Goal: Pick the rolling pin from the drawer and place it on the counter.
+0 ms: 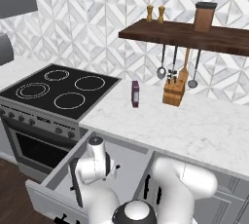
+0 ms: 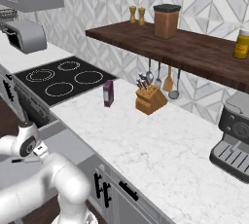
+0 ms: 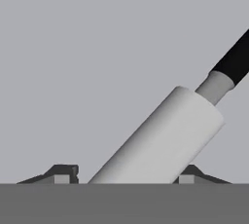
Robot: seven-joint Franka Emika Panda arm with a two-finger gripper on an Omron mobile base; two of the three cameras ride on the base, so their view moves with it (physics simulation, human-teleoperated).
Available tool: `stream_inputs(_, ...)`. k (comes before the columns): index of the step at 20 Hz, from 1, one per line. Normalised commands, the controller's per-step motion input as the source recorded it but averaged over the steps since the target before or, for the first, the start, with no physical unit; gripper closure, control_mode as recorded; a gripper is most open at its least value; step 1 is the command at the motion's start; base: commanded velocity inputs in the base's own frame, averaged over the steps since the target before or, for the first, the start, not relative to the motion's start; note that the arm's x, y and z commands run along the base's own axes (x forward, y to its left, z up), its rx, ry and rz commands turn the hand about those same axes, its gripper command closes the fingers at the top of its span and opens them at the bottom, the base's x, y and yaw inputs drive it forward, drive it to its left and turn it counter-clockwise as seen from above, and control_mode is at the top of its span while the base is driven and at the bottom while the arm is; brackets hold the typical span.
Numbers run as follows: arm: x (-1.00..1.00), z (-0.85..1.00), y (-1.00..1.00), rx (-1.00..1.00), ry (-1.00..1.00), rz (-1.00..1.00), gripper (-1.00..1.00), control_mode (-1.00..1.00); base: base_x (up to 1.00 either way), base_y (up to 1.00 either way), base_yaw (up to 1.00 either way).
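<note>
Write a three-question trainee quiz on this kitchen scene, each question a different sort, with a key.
1. True or false: the rolling pin lies between the fingertips of the gripper.
2. Which stands nearest the knife block on the counter? A) purple carton B) toaster C) kettle
3. Fill in: the drawer beside the oven is ____.

Key: 1 true; 2 A; 3 open
</note>
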Motion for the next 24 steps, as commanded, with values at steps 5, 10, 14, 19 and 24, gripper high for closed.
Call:
stream_inputs(5, -0.43, 1.0, -0.11, 0.05, 0.0, -0.01, 1.0, -1.0, 0.0, 0.0, 0.0)
stream_inputs(10, -0.18, 1.0, -0.3, 0.0, -0.09, -0.1, 1.0, -1.0, 0.0, 0.0, 0.0)
stream_inputs(14, 0.0, 1.0, -0.3, 0.0, -0.13, -0.11, 1.0, -1.0, 0.0, 0.0, 0.0)
stream_inputs(19, 0.0, 0.99, -0.39, -0.04, -0.17, -0.12, 1.0, -1.0, 0.0, 0.0, 0.0)
stream_inputs(24, 0.21, 0.63, -0.82, 0.0, -0.05, -0.15, 1.0, -1.0, 0.0, 0.0, 0.0)
